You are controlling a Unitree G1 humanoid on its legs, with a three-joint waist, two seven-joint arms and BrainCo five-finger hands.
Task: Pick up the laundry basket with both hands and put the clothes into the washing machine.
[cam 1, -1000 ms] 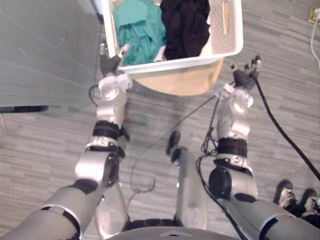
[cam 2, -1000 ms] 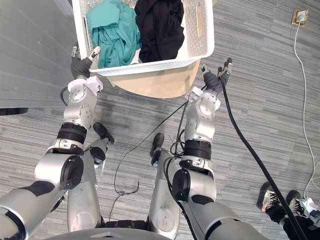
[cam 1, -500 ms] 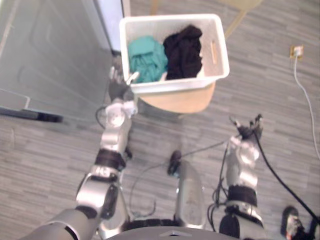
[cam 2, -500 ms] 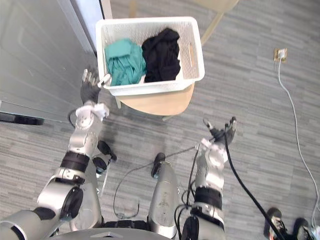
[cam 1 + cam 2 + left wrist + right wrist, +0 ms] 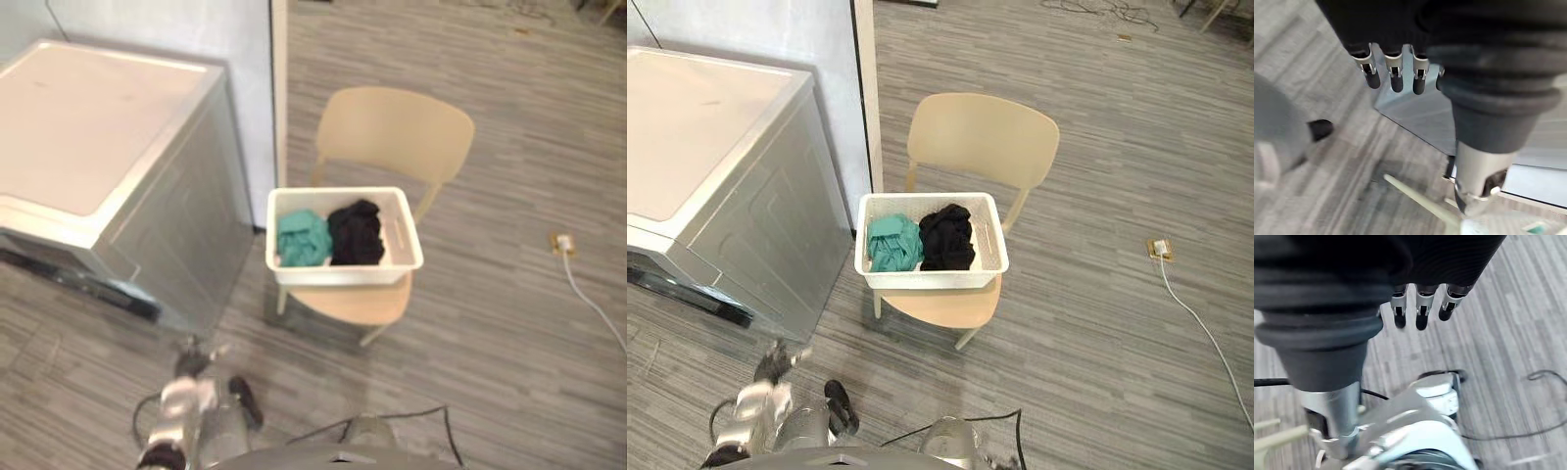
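Left eye view: both robot hands low and empty, basket on the chair

The left robot hand (image 5: 192, 360) hangs low near the floor (image 5: 490, 372), well apart from the laundry basket (image 5: 343, 277). Its fingers (image 5: 1396, 81) are straight, loosely spread, holding nothing. The right robot hand (image 5: 1421, 308) is equally relaxed and empty. The basket sits on a beige chair (image 5: 392, 127), with a teal garment (image 5: 302, 238) and a black garment (image 5: 357, 233) inside. The washing machine (image 5: 98, 147) stands just beside the chair; open floor lies between robot and chair.

Laundry basket (image 5: 932, 279) on chair (image 5: 985, 137), left hand (image 5: 774, 363) seemingly open
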